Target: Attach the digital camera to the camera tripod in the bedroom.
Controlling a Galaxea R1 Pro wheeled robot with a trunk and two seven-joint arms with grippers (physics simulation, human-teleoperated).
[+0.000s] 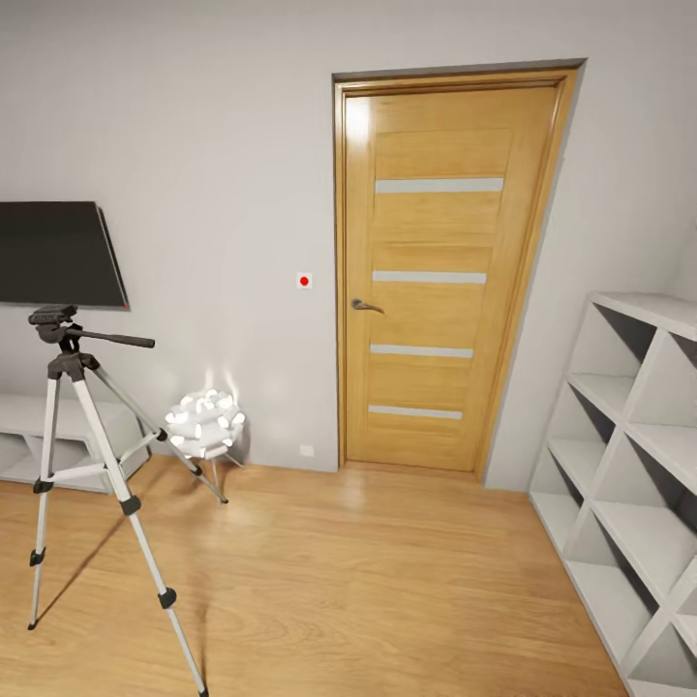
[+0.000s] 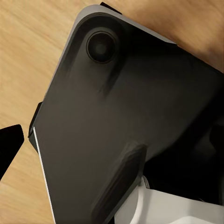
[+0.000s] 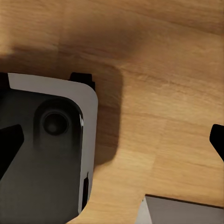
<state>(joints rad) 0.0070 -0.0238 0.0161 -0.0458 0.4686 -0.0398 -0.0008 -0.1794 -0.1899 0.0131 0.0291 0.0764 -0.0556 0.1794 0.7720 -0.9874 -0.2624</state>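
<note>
The camera tripod stands on the bedroom's wood floor at the left of the head view. It has silver legs and a black head with nothing on it, its pan handle pointing right. The digital camera is out of view. My left gripper hangs over the robot's dark base, open, with one black fingertip at the frame edge. Above the floor, my right gripper is open and empty, its fingertips far apart.
An oak door is shut in the far wall. A black TV hangs above a low white cabinet. A white spiky-ball lamp stands behind the tripod. A white cube shelf lines the right wall.
</note>
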